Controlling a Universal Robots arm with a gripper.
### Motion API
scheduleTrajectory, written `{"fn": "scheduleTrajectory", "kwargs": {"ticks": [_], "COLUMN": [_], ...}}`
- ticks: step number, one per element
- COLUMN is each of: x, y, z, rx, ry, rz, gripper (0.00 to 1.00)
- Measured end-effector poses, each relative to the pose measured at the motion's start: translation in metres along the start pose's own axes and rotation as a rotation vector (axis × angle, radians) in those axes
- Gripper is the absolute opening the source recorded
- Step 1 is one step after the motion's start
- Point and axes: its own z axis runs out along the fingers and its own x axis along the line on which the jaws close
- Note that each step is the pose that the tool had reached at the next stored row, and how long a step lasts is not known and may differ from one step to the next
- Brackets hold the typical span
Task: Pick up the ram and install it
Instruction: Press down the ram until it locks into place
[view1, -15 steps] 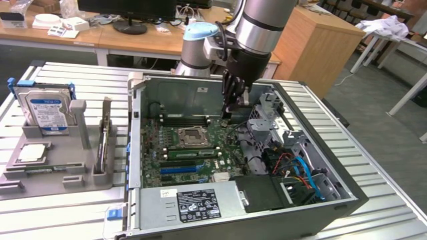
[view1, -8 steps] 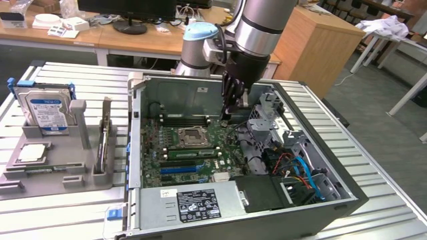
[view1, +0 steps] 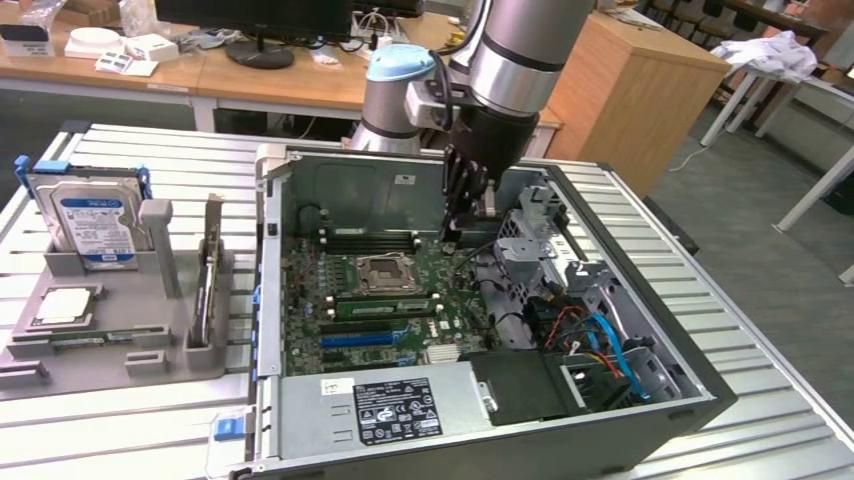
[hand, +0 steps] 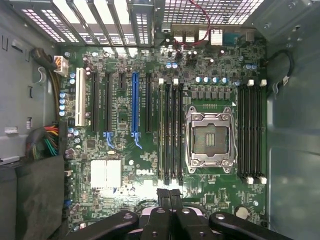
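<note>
Slatted table (view1: 120, 430) holds the case (view1: 694, 395); closed gripper (view1: 454, 232) merges with its shadows.

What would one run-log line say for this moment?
pincer: shut, above motherboard | memory stick: in grey holder beside computer case

Green motherboard (hand: 125, 120); blue slot (hand: 134, 107); white slot (hand: 79, 102); black hand (hand: 169, 193); silver-and-blue hard drive (view1: 91, 215); grey case (hand: 295, 165).
</note>
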Motion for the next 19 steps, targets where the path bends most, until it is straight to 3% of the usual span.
{"fn": "scheduleTrajectory", "kwargs": {"ticks": [19], "x": [0.0003], "y": [-0.0003], "z": [0.0096], "rx": [0.0000], "ry": [0.0000], "rz": [0.000], "gripper": [0.11]}}
